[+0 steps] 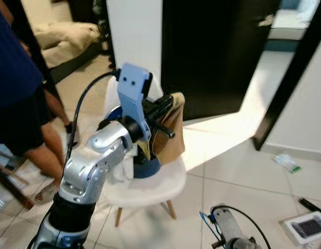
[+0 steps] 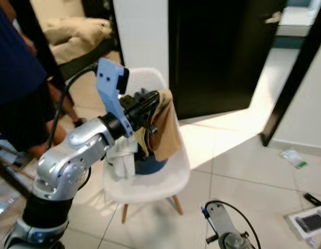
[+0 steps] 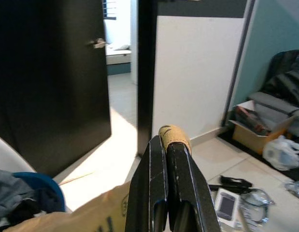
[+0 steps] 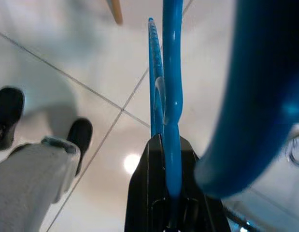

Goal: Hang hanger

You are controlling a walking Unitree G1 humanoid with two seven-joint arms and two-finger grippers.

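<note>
- The blue hanger [image 4: 171,96] sits clamped in my right gripper [image 4: 166,145], well above the floor, its long axis running straight out along the fingers.
- My left gripper [image 3: 169,140] is raised over the chair [image 1: 150,187], pinching tan cloth [image 1: 168,135].

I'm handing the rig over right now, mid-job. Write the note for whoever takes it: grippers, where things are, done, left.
Left gripper: raised above the white chair, shut on a tan garment lifted from the pile in the blue tub.
Right gripper: held well above the tiled floor, shut on the blue hanger.
More clothes lie in the blue tub on the chair seat. A person stands close on the robot's left.
Done: garment and hanger are each picked up.
Left: put the garment on the hanger, then hang it. No rail is in view, so find one first.
</note>
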